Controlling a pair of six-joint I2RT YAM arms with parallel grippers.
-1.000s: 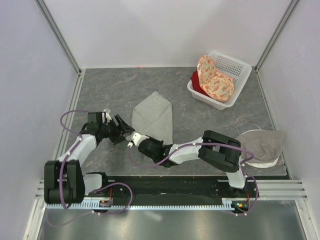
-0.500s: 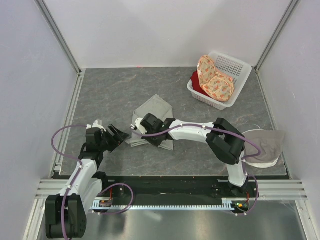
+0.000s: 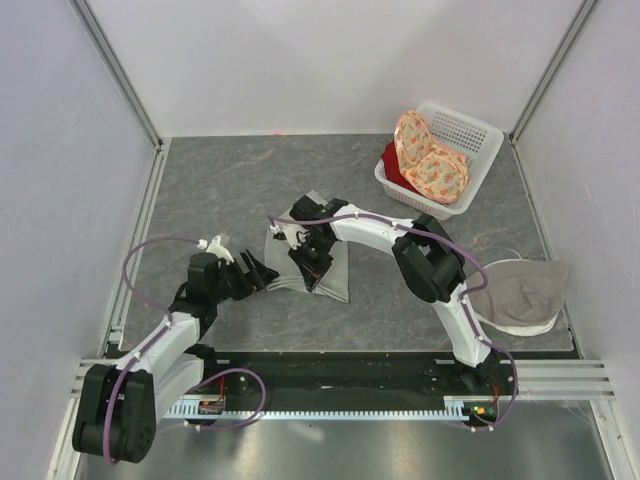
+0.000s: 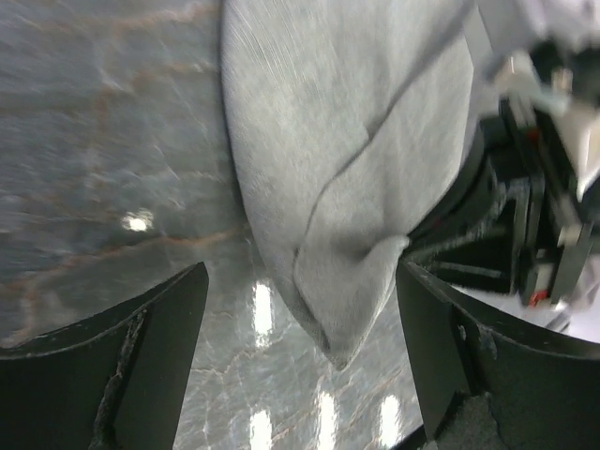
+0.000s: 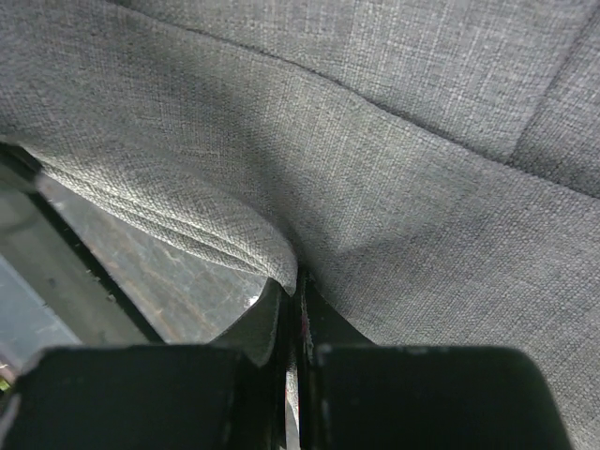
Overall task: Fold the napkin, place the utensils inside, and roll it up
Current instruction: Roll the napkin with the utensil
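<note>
The napkin (image 3: pixel 335 282) lies partly folded in the middle of the table (image 3: pixel 220 180). The right gripper (image 3: pixel 310 262) rests on it with its jaws pressed together, apparently nipping a raised fold of the cloth, though the close view shows little beyond the fingertips against the weave. The left gripper (image 4: pixel 302 281) is spread wide and holds nothing, low by the napkin's left edge, with a folded corner showing between its fingers (image 4: pixel 141 347).
</note>
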